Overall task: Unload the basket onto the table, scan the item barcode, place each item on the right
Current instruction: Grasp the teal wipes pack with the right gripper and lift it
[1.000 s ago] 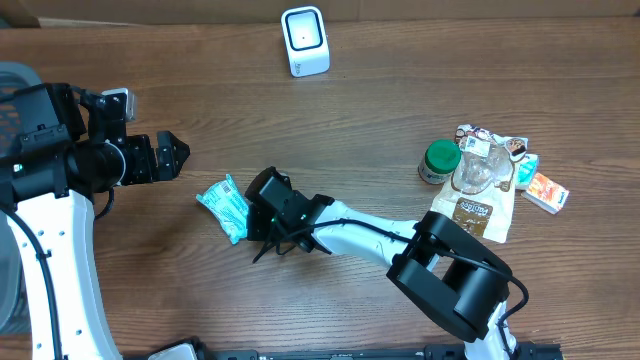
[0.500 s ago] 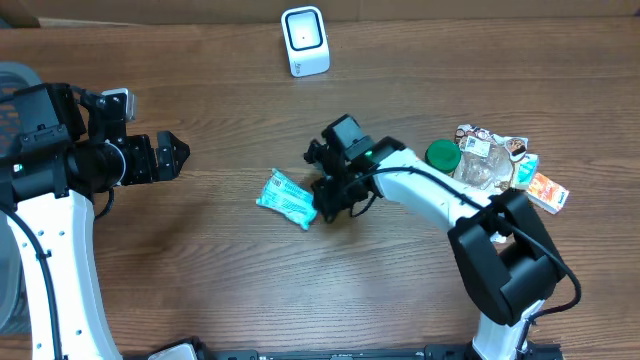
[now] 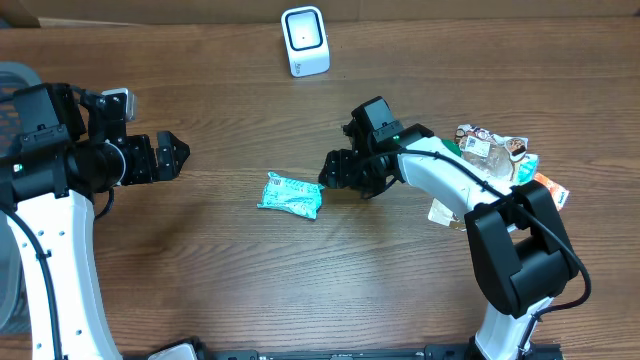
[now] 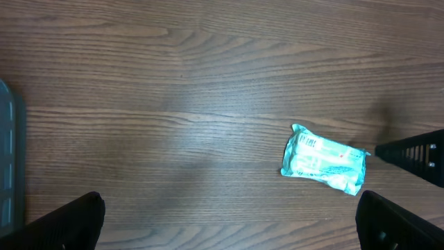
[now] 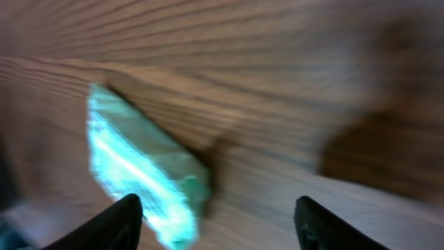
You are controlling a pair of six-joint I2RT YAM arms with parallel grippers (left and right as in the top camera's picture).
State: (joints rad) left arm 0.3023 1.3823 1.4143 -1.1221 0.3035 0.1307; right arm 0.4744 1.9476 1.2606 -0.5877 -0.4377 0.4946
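A teal packet (image 3: 291,195) lies flat on the wooden table near its middle, free of both grippers. My right gripper (image 3: 335,172) hovers just right of it, open, with nothing between its fingers. The right wrist view is blurred; there the packet (image 5: 139,167) lies ahead by the left finger (image 5: 104,226). My left gripper (image 3: 170,157) stands wide open far to the left, and its wrist view has the packet (image 4: 324,160) at the right. The white scanner (image 3: 305,41) stands at the table's far edge. A barcode can be made out on the packet's upper left corner.
A heap of grocery items (image 3: 495,150) and a small orange box (image 3: 548,190) lie at the right behind my right arm. A grey bin (image 3: 10,75) sits at the left edge of the table.
My right gripper carried the packet from the left toward the middle, set it down, opened and drew back to the right. The left arm has not moved.
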